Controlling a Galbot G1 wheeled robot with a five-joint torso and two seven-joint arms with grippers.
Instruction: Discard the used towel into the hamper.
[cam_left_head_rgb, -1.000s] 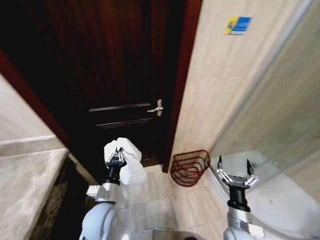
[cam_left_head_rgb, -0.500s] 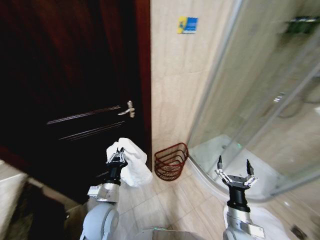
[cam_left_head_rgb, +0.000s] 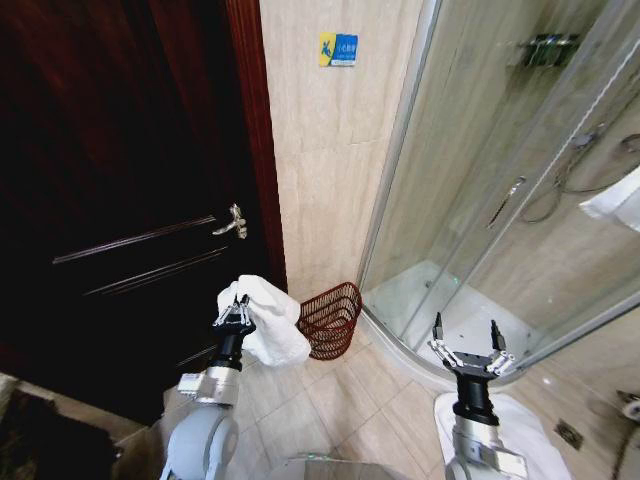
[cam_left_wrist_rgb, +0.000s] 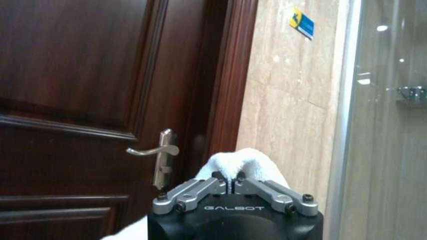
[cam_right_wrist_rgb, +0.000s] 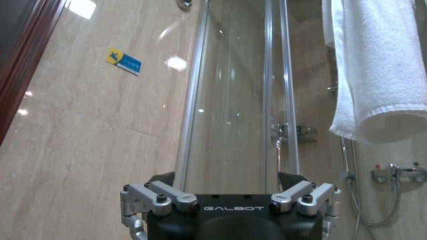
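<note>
Head view: left claw (cam_left_head_rgb: 233, 318) raised in front of dark door (cam_left_head_rgb: 110, 200), clamped on white towel (cam_left_head_rgb: 268, 325) that bulges and hangs to its right. Hamper (cam_left_head_rgb: 330, 318) on floor against tiled wall (cam_left_head_rgb: 320, 170), between door frame and glass shower enclosure (cam_left_head_rgb: 480, 200), just beyond towel. Right claw (cam_left_head_rgb: 468, 348) held up near shower base, fingers spread, empty.

Left wrist view: left claw (cam_left_wrist_rgb: 232, 182) pinched together on towel (cam_left_wrist_rgb: 243, 162); door handle (cam_left_wrist_rgb: 160, 152) beyond.

Right wrist view: right claw (cam_right_wrist_rgb: 230, 197) fingers apart, nothing between; another towel (cam_right_wrist_rgb: 377, 70) hangs outside shower.
</note>
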